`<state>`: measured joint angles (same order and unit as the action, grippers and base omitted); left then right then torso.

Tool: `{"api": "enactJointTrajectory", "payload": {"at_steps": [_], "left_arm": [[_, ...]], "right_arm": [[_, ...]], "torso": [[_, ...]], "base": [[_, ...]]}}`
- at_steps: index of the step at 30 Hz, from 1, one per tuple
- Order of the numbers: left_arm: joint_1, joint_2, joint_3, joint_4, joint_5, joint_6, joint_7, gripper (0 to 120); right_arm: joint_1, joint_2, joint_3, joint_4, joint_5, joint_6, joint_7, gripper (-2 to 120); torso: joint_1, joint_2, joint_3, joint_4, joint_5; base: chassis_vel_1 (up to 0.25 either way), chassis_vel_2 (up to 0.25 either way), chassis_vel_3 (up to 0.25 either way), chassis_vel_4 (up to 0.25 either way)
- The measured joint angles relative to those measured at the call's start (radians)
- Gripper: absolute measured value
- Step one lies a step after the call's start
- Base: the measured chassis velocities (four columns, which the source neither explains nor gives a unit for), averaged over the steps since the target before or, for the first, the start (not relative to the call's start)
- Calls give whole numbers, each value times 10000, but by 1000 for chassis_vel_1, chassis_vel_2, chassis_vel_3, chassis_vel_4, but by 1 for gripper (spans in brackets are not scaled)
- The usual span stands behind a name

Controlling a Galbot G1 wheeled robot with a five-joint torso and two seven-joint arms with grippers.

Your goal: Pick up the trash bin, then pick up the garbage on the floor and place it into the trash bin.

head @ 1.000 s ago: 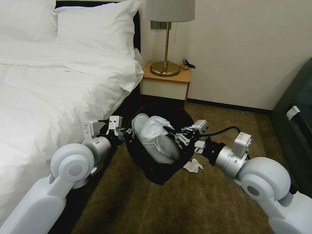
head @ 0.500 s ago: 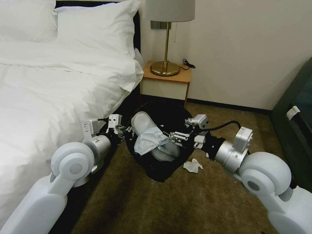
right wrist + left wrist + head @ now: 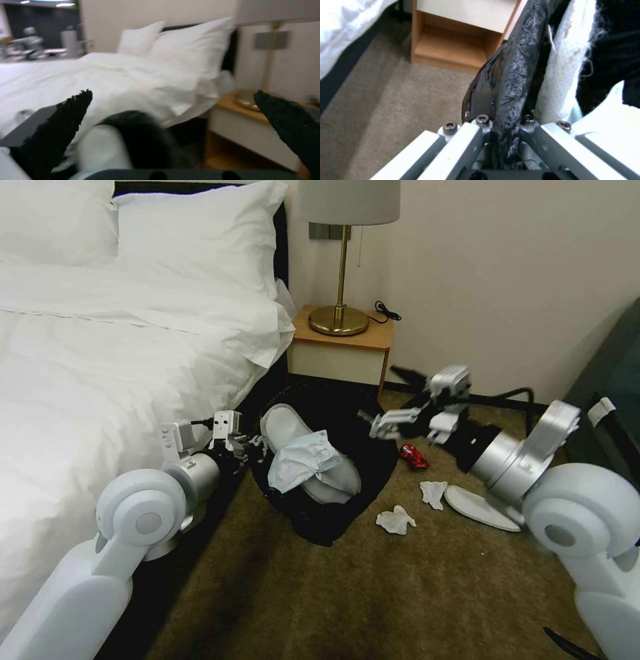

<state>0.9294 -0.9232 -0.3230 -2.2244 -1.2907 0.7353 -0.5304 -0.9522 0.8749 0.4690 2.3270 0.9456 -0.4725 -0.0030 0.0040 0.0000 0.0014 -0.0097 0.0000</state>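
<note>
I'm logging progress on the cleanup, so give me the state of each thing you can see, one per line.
Bin: held off the floor, tilted, black liner in it.
Left gripper: shut on the bin's rim.
Right gripper: open, empty, above the bin's far side.
Slipper in bin: sticking out of the mouth.
Mask: lying on that slipper.
Second slipper: on the carpet.
Tissues: crumpled, on the carpet.
Toy car: on the carpet.

The left arm reaches forward from seven o'clock in the head view, elbow bent, wrist level; its left pincer (image 3: 250, 447) is clamped tight on the trash bin (image 3: 373, 460) rim, the liner pinched between its fingers (image 3: 476, 130). The right arm rises from four o'clock, forearm angled up toward eleven o'clock, and the right pincer (image 3: 380, 425) hangs in the air with fingers spread wide, holding nothing.
</note>
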Motion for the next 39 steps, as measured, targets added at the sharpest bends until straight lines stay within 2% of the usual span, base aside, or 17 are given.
{"api": "enactJointTrajectory", "payload": {"at_steps": [6, 11, 13, 22, 30, 33, 39], "left_arm": [[-43, 63, -176, 0, -9, 0, -46, 1], [29, 103, -372, -34, -11, 0, -55, 1], [42, 114, -441, -53, -22, 0, -58, 1], [-80, 134, -606, -110, -217, 0, -133, 1], [-26, 311, -782, -284, -397, 0, -108, 1], [-46, 339, -827, -343, -453, 0, -103, 1], [5, 334, -843, -427, -466, 0, -96, 1]], "right_arm": [[-448, 196, 647, -182, 65, 155, 728, 113], [-1325, 439, 1473, -215, 14, 330, 1292, 107], [-1964, 676, 2056, -180, 21, 435, 1595, 101], [-2782, 930, 2830, -842, -342, 532, 1645, 100], [-3199, 1690, 2477, -2435, -1706, 807, 1406, 100], [-3225, 2167, 2219, -3564, -2619, 1163, 1137, 100], [-3326, 2606, 1987, -4727, -3540, 1703, 1030, 100]], "torso": [[0, 0, 0, -1, 1], [0, 0, 0, 0, 0], [-1, 0, -1, -2, 0], [-1, 0, -1, -2, 1], [-1, 0, 0, -1, 1], [0, 0, 0, -1, 1], [0, 0, 0, 0, 0]], "base": [[0, 0, 0, 0], [0, 0, 0, 0], [0, 0, 0, 0], [0, 0, 0, 0], [0, 0, 0, 0], [0, 0, 0, 0], [0, 0, 0, 0]]}}
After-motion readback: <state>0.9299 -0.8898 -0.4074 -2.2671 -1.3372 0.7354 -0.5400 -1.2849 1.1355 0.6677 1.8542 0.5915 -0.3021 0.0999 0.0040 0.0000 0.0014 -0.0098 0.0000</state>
